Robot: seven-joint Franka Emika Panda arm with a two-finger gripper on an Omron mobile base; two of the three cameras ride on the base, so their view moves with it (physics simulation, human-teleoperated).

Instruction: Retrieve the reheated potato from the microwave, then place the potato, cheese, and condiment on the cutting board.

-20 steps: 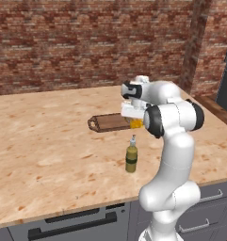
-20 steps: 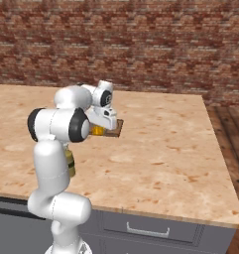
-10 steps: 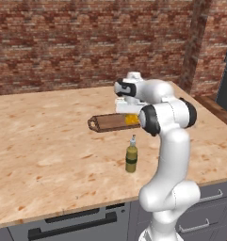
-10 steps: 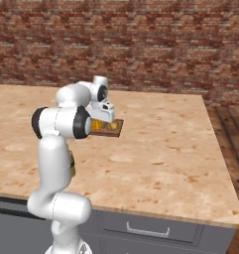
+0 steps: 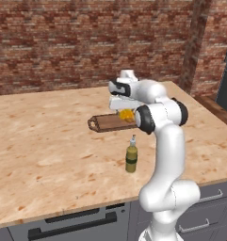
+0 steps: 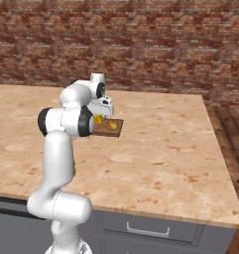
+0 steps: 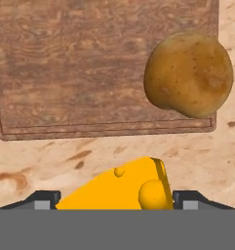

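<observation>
A red brick wall (image 5: pixel 63 42) is seen behind a wide pale wood countertop (image 5: pixel 44 155), over which the gripper (image 7: pixel 114 195) is hovering. Beneath and just ahead of it the cutting board (image 7: pixel 89 63) lies flat on the countertop, with the potato (image 7: pixel 188 74) already resting on the board's corner, overhanging the edge a little. The cheese (image 7: pixel 119 190) is pinched between the two finger tips, and in the hand view it hangs above bare countertop just short of the board's near edge.

The chief risk is judged to be a release from here: the wedge would land beside the board or tip off its rim. A further reach forward is called for, and a sideways drift toward the potato could knock it off its corner, since it is round and near the edge.

The condiment (image 5: pixel 131 157) stands upright on the countertop, well apart from the board and nearer the arm's base; it is not yet placed. Nothing is seen between the cheese and the open middle of the board.
</observation>
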